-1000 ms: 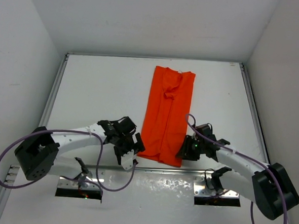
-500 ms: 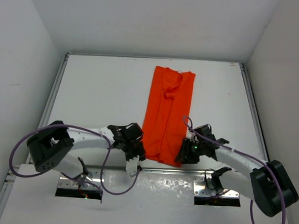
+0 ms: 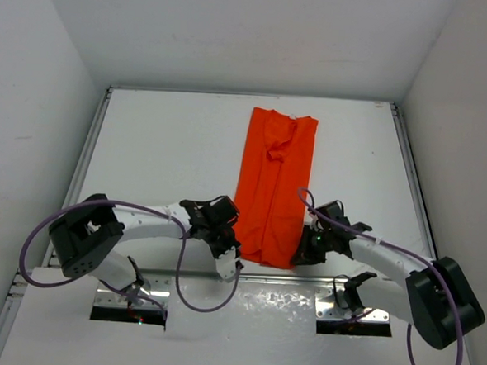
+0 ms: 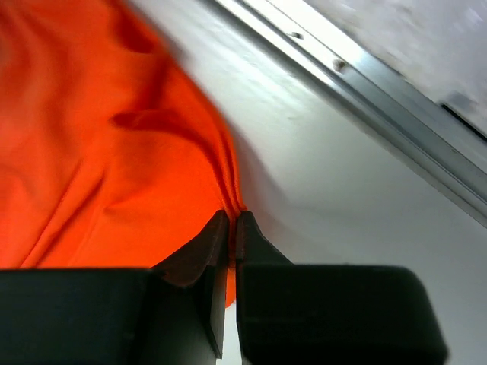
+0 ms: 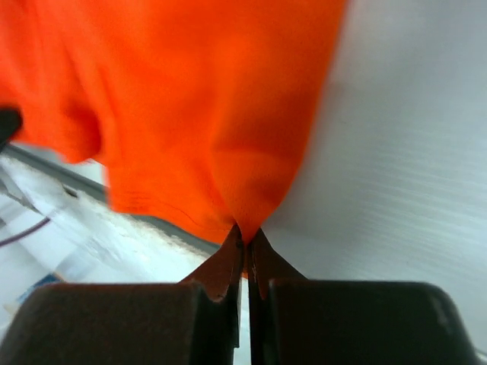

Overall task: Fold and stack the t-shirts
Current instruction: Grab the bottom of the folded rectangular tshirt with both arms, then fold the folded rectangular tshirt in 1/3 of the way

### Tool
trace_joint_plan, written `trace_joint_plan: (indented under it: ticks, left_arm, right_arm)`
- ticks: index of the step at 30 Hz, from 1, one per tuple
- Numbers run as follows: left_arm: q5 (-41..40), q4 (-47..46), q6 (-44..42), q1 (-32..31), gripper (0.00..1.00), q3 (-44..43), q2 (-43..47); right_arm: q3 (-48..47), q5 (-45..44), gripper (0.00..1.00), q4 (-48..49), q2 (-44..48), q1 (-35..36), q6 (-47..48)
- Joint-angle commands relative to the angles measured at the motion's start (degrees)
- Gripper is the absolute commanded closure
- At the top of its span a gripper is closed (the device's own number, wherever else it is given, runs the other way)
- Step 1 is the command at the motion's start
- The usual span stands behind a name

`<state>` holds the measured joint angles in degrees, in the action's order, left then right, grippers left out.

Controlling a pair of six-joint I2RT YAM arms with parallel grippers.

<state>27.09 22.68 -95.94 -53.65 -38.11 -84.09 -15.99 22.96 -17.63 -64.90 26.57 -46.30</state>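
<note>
An orange-red t-shirt (image 3: pixel 272 184) lies on the white table, folded into a long narrow strip that runs from the back toward me. My left gripper (image 3: pixel 233 250) is shut on its near left corner; the cloth (image 4: pixel 114 137) bunches into the black fingertips (image 4: pixel 217 232). At the near right corner my right gripper (image 3: pixel 299 257) is shut on the hem, and the t-shirt (image 5: pixel 190 99) still lies on the table.
A metal rail (image 3: pixel 304 279) runs along the table's near edge just behind both grippers and shows in the left wrist view as a rail (image 4: pixel 365 91). White walls enclose the table (image 3: pixel 163 144) on three sides. Purple cables loop from both arms.
The left gripper moved right onto the shirt's near left corner and shut on it. The right gripper shut on the near right corner, which now looks slightly raised.
</note>
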Motion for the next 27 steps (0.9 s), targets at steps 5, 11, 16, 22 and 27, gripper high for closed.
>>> trace_joint_plan:
  ticks: [5,11,16,22,27]
  left_arm:
    - [10.17,11.59,17.0,4.86,1.0,-17.32,1.22]
    - [14.48,16.08,28.87,14.78,1.0,-31.39,-5.89]
    - [15.1,15.04,38.8,19.72,1.0,-43.42,-14.32]
    - [9.57,7.39,47.68,22.71,1.0,-51.97,-22.07]
    - [7.54,1.59,53.39,25.34,1.0,-56.28,-27.69]
  right_arm:
    - [-17.55,-4.68,1.0,-11.98,1.8,-5.29,4.9]
    - [-30.12,-3.36,1.0,-18.83,-3.29,-11.18,11.05]
    - [-39.88,-2.83,1.0,-19.12,-10.66,-18.12,14.22]
    - [-48.86,-1.16,1.0,-16.48,-21.82,-21.9,14.75]
    - [-54.83,-0.11,1.0,-14.37,-28.95,-23.49,15.19]
